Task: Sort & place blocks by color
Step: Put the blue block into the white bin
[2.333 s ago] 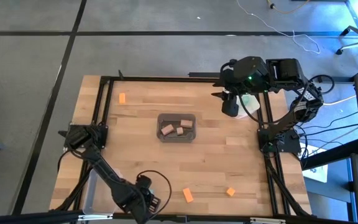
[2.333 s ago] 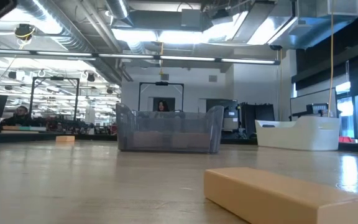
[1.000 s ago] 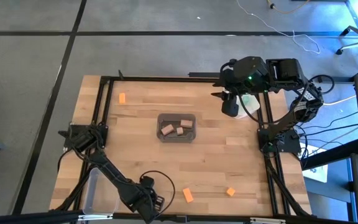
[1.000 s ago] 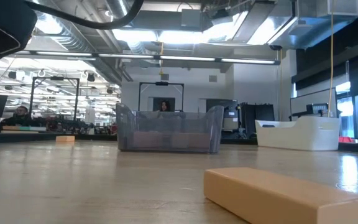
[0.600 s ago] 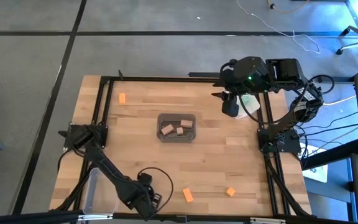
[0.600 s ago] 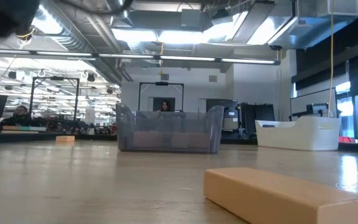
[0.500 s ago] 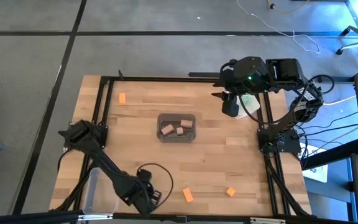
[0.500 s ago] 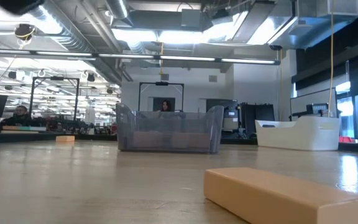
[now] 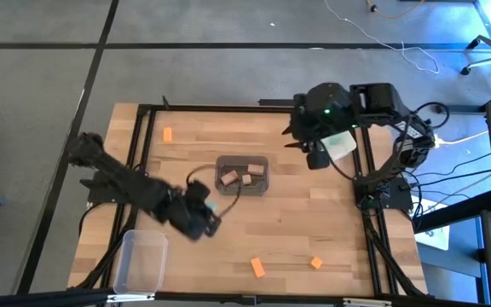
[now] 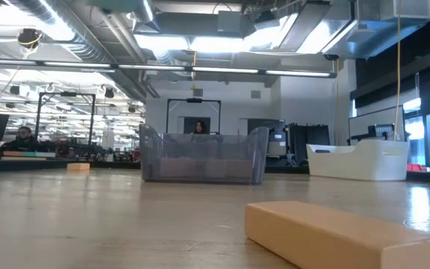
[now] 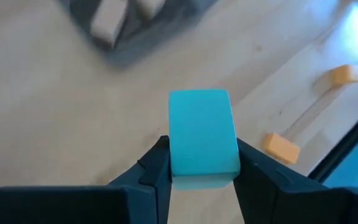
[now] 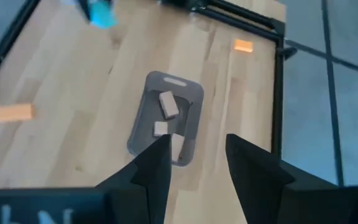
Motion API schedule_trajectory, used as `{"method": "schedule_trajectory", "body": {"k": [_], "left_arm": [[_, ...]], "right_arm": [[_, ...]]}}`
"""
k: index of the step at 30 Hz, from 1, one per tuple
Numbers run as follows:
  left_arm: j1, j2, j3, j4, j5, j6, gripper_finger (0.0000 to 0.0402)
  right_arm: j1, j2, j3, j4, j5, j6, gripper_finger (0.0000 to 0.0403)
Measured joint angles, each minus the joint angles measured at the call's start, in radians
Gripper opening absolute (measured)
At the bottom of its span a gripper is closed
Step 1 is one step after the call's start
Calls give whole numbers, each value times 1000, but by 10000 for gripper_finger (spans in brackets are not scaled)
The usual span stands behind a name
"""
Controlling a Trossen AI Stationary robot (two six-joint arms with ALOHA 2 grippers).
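Currently, a teal block [image 11: 202, 138] is pinched by the left end effector [image 9: 205, 213], carried above the tabletop [image 9: 314, 213] just beside the grey bin [image 9: 242, 174]. Three tan blocks [image 9: 244, 175] are already sorted into that bin. Three orange blocks [image 9: 257, 268] are left loose: two near the front edge, one at the far corner. The clear bin [image 9: 140, 261] appears unfilled. The right end effector [image 9: 314, 152] is held spread over the far right area, gripping nothing. The white bin's contents are hidden by that arm; remaining teal blocks cannot be located.
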Motion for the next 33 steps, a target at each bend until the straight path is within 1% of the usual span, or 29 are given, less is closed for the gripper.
{"method": "schedule_trajectory", "body": {"k": [5,10,14,19,22,27,33], "left_arm": [[148,-117,2,43,46,312,123],[296,-195,2,72,179,566,123],[383,-227,2,94,295,721,123],[450,-234,2,139,446,866,123],[482,-240,2,139,525,922,123],[529,-239,2,137,588,986,123],[600,-271,4,163,611,1059,123]], "right_arm": [[5,58,0,3,-1,-102,155],[19,131,0,42,-2,-214,155],[25,186,0,152,-3,-305,155],[30,252,0,327,-6,-392,155],[34,279,0,384,-10,-457,155],[43,299,0,417,-12,-499,155],[62,298,0,429,-12,-497,155]]}}
